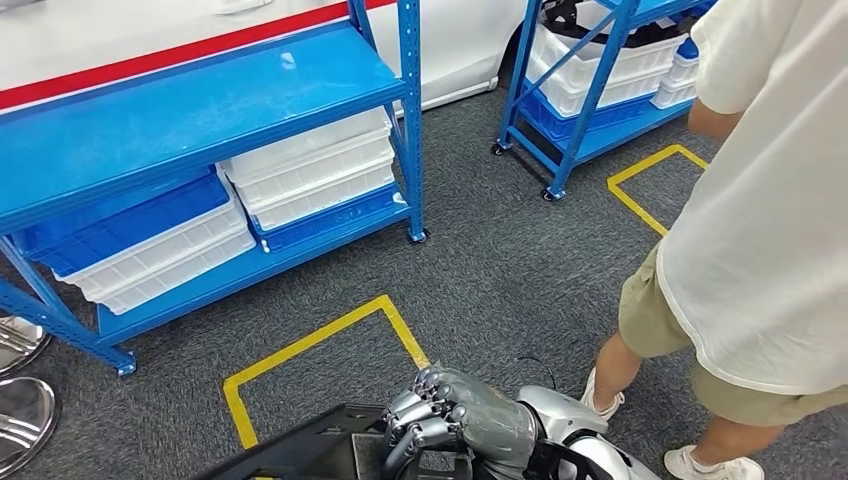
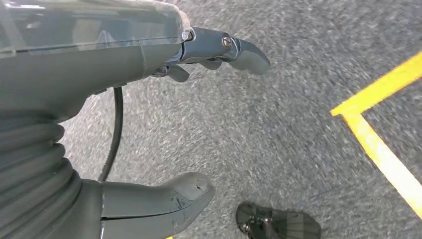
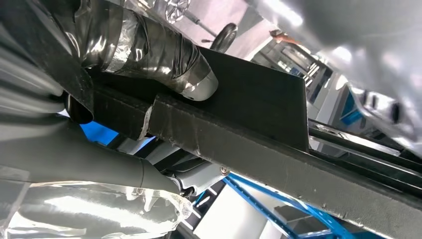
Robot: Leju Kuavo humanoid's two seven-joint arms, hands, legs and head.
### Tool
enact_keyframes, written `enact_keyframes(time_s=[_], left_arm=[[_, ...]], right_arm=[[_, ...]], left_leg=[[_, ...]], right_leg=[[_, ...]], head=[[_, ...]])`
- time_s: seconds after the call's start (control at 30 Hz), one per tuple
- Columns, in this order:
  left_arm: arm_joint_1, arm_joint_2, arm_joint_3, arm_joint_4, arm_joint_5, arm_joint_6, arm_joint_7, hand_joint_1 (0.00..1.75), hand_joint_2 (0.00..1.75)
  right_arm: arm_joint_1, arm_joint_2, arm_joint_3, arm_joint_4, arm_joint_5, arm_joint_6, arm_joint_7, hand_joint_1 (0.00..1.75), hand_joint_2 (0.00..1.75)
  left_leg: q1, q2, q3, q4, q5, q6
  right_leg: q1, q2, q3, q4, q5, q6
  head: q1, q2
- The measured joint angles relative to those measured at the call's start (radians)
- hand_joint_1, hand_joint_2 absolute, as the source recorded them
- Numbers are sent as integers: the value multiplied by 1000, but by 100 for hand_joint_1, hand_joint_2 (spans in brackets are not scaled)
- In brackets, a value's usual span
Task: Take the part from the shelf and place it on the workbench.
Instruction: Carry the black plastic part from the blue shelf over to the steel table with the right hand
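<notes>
The part is a black flat frame-like piece (image 1: pixel 310 450) at the bottom edge of the head view. My right hand (image 1: pixel 455 420) grips its right end, fingers curled over the rim. In the right wrist view the thumb (image 3: pixel 164 59) presses on the black part (image 3: pixel 259 94) and the fingers clamp it from the other side. My left hand (image 2: pixel 84 64) hangs over the grey carpet with its thumb (image 2: pixel 164 199) and fingers (image 2: pixel 239 50) apart and nothing between them. The blue shelf (image 1: pixel 200 110) stands ahead to the left.
White and blue bins (image 1: pixel 310 170) fill the shelf's lower level. A second blue shelf on wheels (image 1: pixel 590 100) stands at the back right. A person in a white shirt (image 1: pixel 770 230) stands close on my right. Yellow tape (image 1: pixel 310 345) marks squares on the carpet.
</notes>
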Motion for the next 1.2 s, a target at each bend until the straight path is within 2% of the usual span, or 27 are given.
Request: enact_keyframes(time_s=[0.07, 0.13, 0.17, 0.2, 0.23, 0.27, 0.33, 0.37, 0.4, 0.43, 0.47, 0.53, 0.6, 0.63, 0.67, 0.7, 0.73, 0.77, 0.83, 0.9, 0.97, 1.0, 1.03, 1.1, 1.13, 1.17, 1.2], left_arm=[[2, -1, 0, 0, -1, 6, -2, 0, 175], [6, -2, 0, 0, -2, 10, -3, 0, 175], [7, -3, 0, 0, -4, 13, -4, 0, 175], [6, -5, 0, 0, -6, 16, -4, 0, 175], [5, -6, 0, 0, -7, 19, -4, 0, 175], [4, -7, 0, 0, -8, 21, -4, 0, 175], [2, -9, 1, 0, -8, 20, -4, 0, 175], [1, -10, 1, 0, -7, 14, -4, 0, 175], [1, -10, 2, 0, -5, 5, -4, 0, 175], [0, -10, 3, 0, -3, -5, -7, 0, 175], [0, -10, 4, 0, -1, -13, -11, 0, 175], [1, -11, 5, 0, -1, -20, -23, 0, 175], [5, -10, 7, 0, -1, -21, -31, 0, 175], [8, -10, 8, 0, -2, -22, -32, 0, 175], [11, -10, 8, 0, -1, -23, -33, 0, 175], [13, -10, 8, 0, -1, -24, -35, 0, 175], [13, -9, 9, 0, -2, -26, -38, 0, 175], [13, -9, 9, 0, -2, -26, -40, 0, 175], [13, -3, 10, 0, -7, -23, -43, 0, 175], [12, 2, 11, 0, -10, -17, -40, 0, 175], [7, 5, 15, -1, -12, -11, -35, 0, 175], [4, 5, 18, -1, -14, -7, -34, 0, 175], [2, 4, 20, -1, -15, -2, -32, 0, 175], [1, 1, 23, -1, -17, 8, -26, 0, 175], [2, 0, 25, -1, -17, 11, -22, 0, 175], [2, -1, 26, -1, -17, 13, -18, 0, 175], [1, -2, 26, -1, -17, 13, -16, 0, 175]], right_arm=[[-1, -1, 0, -2, -2, 1, -4, 175, 175], [0, -1, 0, -2, -3, 4, -6, 175, 175], [0, -2, 0, -2, -3, 6, -6, 175, 175], [1, -2, 0, -2, -4, 8, -6, 175, 175], [1, -2, 0, -2, -5, 10, -6, 175, 175], [0, -2, 0, -2, -8, 12, -6, 175, 175], [0, -2, 0, -2, -15, 17, -5, 175, 175], [0, -2, 0, -1, -18, 20, -5, 175, 175], [0, -2, 0, -1, -20, 21, -5, 175, 175], [1, -2, 0, 0, -21, 22, -6, 175, 175], [3, -3, 0, 0, -21, 23, -8, 175, 175], [6, -3, -1, 0, -19, 25, -16, 175, 175], [10, -3, -1, 0, -17, 25, -21, 175, 175], [13, -3, 0, 0, -16, 25, -22, 175, 175], [16, -3, 0, 0, -15, 25, -22, 175, 175], [18, -3, 0, 0, -15, 25, -22, 175, 175], [19, -3, 0, 0, -14, 25, -23, 175, 175], [18, -3, 0, 0, -14, 25, -24, 175, 175], [14, -3, 0, 0, -13, 26, -25, 175, 175], [10, -2, -1, 1, -12, 26, -26, 175, 175], [7, -2, -2, 1, -14, 29, -28, 175, 175], [5, -2, -4, 1, -17, 31, -30, 175, 175], [0, -2, -6, 1, -19, 35, -33, 175, 175], [-12, -3, -12, 1, -24, 44, -38, 175, 175], [-16, -3, -16, 1, -25, 49, -39, 175, 175], [-18, -3, -18, 1, -26, 53, -40, 175, 175], [-18, -4, -21, 1, -27, 56, -40, 175, 175]], left_leg=[[3, 27, -2, -7, 8, 3], [2, 55, -7, -5, 8, 5], [2, 70, -8, -4, 7, 5], [2, 83, -9, -3, 6, 3], [3, 96, -8, -1, 4, 1], [3, 106, -7, 2, 1, -3], [0, 123, -3, 7, -7, -15], [-3, 131, -2, 9, -11, -21], [-4, 138, -1, 10, -12, -27], [-3, 147, 1, 10, -13, -33], [-1, 146, 0, 13, -17, -39], [5, 107, -19, 60, -56, -48], [8, 57, -76, 189, -129, -51], [9, 47, -111, 262, -159, -51], [8, 44, -136, 311, -171, -50], [8, 42, -145, 323, -161, -47], [8, 39, -133, 290, -130, -43], [7, 29, -105, 225, -87, -37], [6, -18, -47, 89, -25, -22], [4, -45, -24, 34, -14, -14], [4, -27, -19, 21, -9, -9], [5, -16, -17, 14, -4, -5], [7, -2, -15, 6, 2, -1], [5, 28, -13, 1, 5, 6], [4, 44, -15, 2, 5, 7], [3, 59, -16, 4, 4, 8], [2, 73, -17, 6, 2, 7]], right_leg=[[0, -53, -43, 93, -60, 8], [-5, -77, -106, 228, -127, 17], [-9, -81, -122, 267, -138, 22], [-12, -84, -119, 267, -128, 25], [-15, -91, -93, 223, -100, 27], [-17, -106, -50, 150, -66, 28], [-13, -142, 20, 24, -28, 19], [-10, -152, 33, -4, -24, 11], [-6, -150, 33, -10, -26, 2], [-5, -138, 29, -10, -24, -6], [-6, -129, 28, -12, -21, -13], [-8, -109, 25, -15, -15, -27], [-6, -88, 21, -16, -12, -36], [-4, -76, 19, -15, -11, -37], [-1, -63, 18, -14, -10, -38], [1, -49, 18, -13, -10, -39], [3, -36, 19, -12, -10, -39], [4, -22, 22, -12, -10, -39], [4, 2, 24, -10, -10, -36], [-1, 24, 15, -9, -5, -26], [-5, 41, 7, -10, 1, -11], [-3, 27, 2, -3, -4, -6], [-1, 2, -9, 18, -19, -2], [0, -60, -61, 127, -82, 5], [-3, -73, -96, 198, -115, 10], [-7, -78, -123, 253, -133, 14], [-11, -81, -133, 276, -133, 18]], head=[[0, 0], [0, 0], [0, 0], [0, 0], [0, 0], [0, 0], [0, 0], [0, 0], [0, 0], [0, 0], [0, 0], [0, 0], [0, 0], [0, 0], [0, 0], [0, 0], [0, 0], [0, 0], [0, 0], [0, 0], [0, 0], [0, 0], [0, 0], [0, 0], [0, 0], [0, 0], [0, 0]])
